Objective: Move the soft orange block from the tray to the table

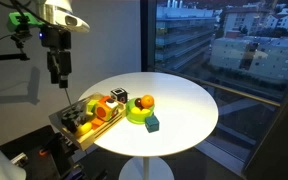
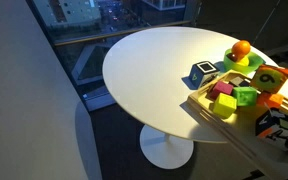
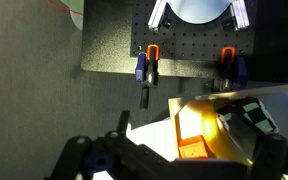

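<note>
**Gripper** [image 1: 56, 68]: hangs on the arm above and behind the far end of the tray, well clear of everything, holding nothing. In the wrist view its dark fingers [image 3: 82, 158] sit in the lower corners, spread wide apart.

**Soft orange block** [image 1: 106, 108]: lies in the tray among the other pieces, towards the side nearest the table's centre. In the wrist view it shows as a bright orange patch [image 3: 192, 148] low in the picture, between the spread fingers and apart from both.

**Tray** [image 1: 68, 126]: light wood. It rests on the table's edge and one end overhangs the rim. In an exterior view it holds a magenta block [image 2: 224, 102], a green block [image 2: 246, 96] and some yellow pieces.

**Table** [image 2: 149, 75]: round, white-topped, on a single white pedestal, with most of its surface bare.

**Green dish** [image 1: 137, 113]: on the table just beside the tray, with a round orange-yellow fruit [image 1: 145, 102] on it.

**Small teal cube** [image 1: 153, 123]: on the table next to the dish.

**Dark cube** [image 1: 121, 96]: near the tray's side. Whether it stands inside the tray cannot be told.

**Window** [image 1: 234, 50]: behind the table, showing buildings outside.
</note>
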